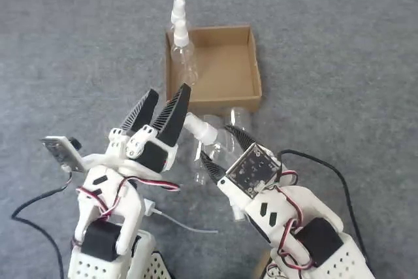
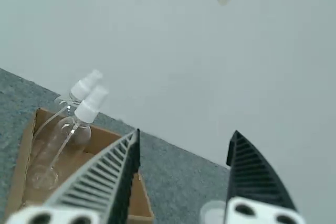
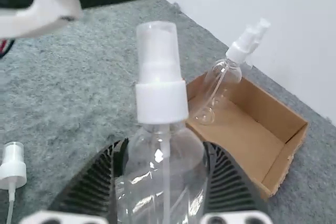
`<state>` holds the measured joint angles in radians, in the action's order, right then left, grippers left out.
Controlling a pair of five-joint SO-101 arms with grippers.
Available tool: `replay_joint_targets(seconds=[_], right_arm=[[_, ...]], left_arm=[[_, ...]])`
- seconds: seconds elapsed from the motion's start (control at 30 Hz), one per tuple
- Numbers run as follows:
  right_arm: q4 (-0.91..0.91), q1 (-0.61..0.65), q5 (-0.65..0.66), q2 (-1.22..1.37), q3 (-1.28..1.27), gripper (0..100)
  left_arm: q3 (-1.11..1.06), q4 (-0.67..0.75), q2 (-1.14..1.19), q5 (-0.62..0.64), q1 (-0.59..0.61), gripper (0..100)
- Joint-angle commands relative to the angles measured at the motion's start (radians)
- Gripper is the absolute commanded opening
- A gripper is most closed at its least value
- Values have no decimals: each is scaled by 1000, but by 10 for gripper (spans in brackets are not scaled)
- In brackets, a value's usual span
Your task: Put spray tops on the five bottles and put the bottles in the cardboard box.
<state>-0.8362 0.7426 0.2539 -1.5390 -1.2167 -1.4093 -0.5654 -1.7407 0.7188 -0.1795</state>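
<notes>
Right gripper [image 3: 160, 153] clamps a capped bottle [image 3: 160, 174] whose spray top [image 1: 200, 129] sits just beside the spread, empty left gripper [image 1: 170, 93].

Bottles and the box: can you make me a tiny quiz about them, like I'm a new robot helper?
1. True or false: the left gripper is shut on something.
2. How many bottles are in the cardboard box? A) one B) two C) five
3. Fill in: the bottle in the right gripper wears a white ____.
Key: 1 false, it is open and empty. 2 B. 3 spray top.
</notes>
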Motion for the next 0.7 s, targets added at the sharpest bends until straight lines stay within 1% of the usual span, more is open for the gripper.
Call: replay_joint_targets(seconds=[0.0,0.2,0.33,0.5,0.67], right_arm=[[38,10,-3,-21,35,27],[42,10,-3,-21,35,27],[42,10,-3,-21,35,27],[42,10,-3,-21,35,27],[42,10,-5,-22,35,27]], left_arm=[[10,29,-17,-20,-18,250],[5,28,-12,-49,-26,250],[13,31,-17,-29,-14,250],[13,44,-17,-11,37,250],[5,43,-12,-14,29,250]])
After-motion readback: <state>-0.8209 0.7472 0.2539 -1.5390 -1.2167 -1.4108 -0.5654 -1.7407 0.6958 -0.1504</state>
